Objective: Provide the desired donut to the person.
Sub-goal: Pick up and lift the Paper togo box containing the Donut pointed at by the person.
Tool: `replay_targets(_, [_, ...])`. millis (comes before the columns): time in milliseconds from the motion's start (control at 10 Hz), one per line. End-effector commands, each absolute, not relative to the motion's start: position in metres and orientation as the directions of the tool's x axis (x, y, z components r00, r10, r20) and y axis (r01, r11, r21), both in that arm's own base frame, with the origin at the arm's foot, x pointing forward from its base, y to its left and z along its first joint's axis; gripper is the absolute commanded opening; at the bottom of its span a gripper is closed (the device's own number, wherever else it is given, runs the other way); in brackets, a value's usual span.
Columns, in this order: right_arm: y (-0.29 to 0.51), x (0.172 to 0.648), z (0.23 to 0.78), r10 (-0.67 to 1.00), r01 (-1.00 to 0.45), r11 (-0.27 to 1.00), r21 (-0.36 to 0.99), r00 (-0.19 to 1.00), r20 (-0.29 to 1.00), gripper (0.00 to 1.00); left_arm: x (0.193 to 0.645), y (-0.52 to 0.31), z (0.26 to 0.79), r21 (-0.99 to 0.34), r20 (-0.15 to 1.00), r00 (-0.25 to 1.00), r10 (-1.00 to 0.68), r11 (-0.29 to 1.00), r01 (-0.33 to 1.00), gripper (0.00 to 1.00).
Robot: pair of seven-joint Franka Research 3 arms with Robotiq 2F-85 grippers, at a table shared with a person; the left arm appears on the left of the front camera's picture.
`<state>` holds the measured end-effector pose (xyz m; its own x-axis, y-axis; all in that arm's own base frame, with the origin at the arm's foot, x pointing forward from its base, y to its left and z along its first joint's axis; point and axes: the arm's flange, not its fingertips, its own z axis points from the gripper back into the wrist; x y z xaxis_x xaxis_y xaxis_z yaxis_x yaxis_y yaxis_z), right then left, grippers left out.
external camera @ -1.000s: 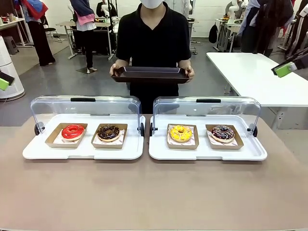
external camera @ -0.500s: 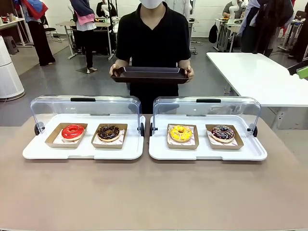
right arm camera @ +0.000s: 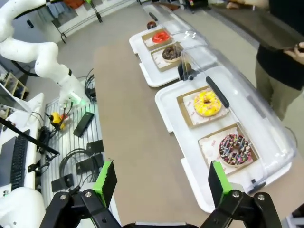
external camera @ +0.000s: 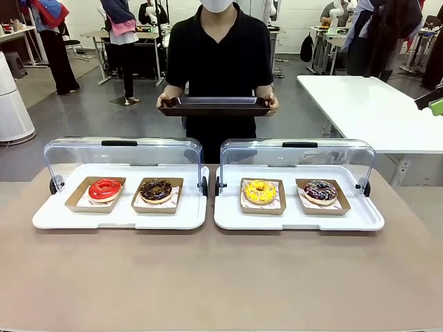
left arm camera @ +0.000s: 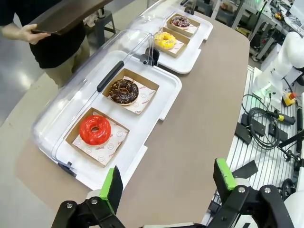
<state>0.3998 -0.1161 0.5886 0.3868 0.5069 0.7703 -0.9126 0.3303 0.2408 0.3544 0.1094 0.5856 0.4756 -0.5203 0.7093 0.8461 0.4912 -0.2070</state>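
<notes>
So, left end effector (left arm camera: 168, 179) and right end effector (right arm camera: 161, 176) hang released: wait until the person (external camera: 220, 55) signals 1 of 4 donuts (external camera: 156, 190), then grip its cardboard tray (external camera: 138, 206) by the rim.

Hand-held tray (external camera: 216, 105): dark brown, plain.
Shirt (external camera: 220, 48) behind it: black.
Donut one (external camera: 104, 188): glossy red.
Donut two (external camera: 156, 190): chocolate brown, pale flecks.
Donut three (external camera: 259, 191): yellow, orange speckles.
Donut four (external camera: 320, 190): dark, multicoloured sprinkles.
Display trays (external camera: 124, 218): white.
</notes>
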Motion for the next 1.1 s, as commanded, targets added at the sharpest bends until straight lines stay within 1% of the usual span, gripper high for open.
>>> replay_targets(0, [-0.1298,0.3961,0.5886,0.481,-0.904,0.351,0.245,0.399,0.78,1.0,0.3539,0.1123,0.5857,-0.211,0.72,0.472,-0.509,0.488,0.847,1.0])
replay_targets(1000, [-0.1298,0.3961,0.5886,0.481,-0.904,0.351,0.245,0.399,0.78,1.0,0.3539,0.1123,0.5857,-0.211,0.72,0.472,-0.509,0.488,0.847,1.0])
